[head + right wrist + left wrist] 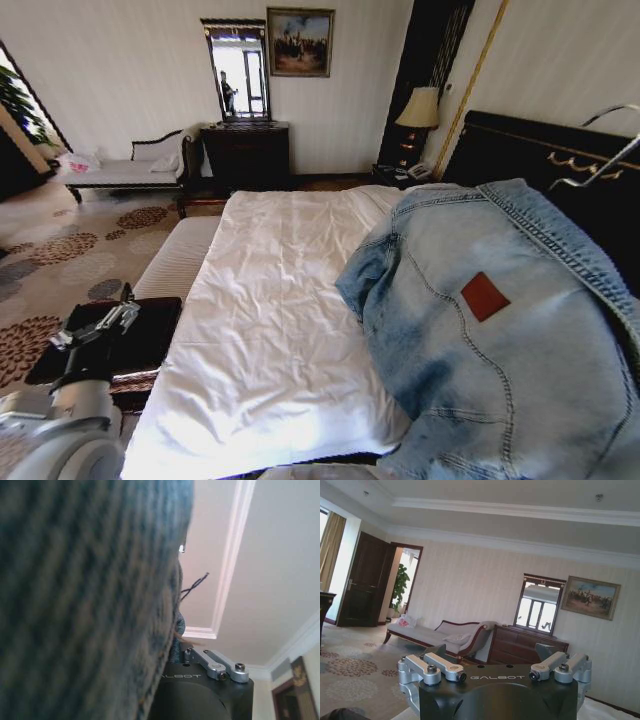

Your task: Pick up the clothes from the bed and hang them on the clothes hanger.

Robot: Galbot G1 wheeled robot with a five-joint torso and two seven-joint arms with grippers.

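Observation:
The clothes (pixel 500 330), a light-blue denim jacket with a small red patch on its back, hang raised at the right, over the bed's (pixel 270 300) near right corner. Blue denim (pixel 85 600) drapes over my right gripper (pixel 183 649), which is shut on the cloth; one silver finger link (pixel 215 665) shows beside it. The silver wire hook of the clothes hanger (pixel 600 150) shows just above the jacket's collar, and the rest of it is hidden. My left gripper (pixel 95 330) is low at the left, beside the bed, open and empty (pixel 495 672).
A dark bench (pixel 120 340) stands at the bed's left side under my left arm. A black headboard (pixel 520 145) is behind the jacket. Farther off are a chaise (pixel 130 170), a dresser with mirror (pixel 245 150) and a lamp (pixel 418 108). Patterned carpet (pixel 60 250) lies to the left.

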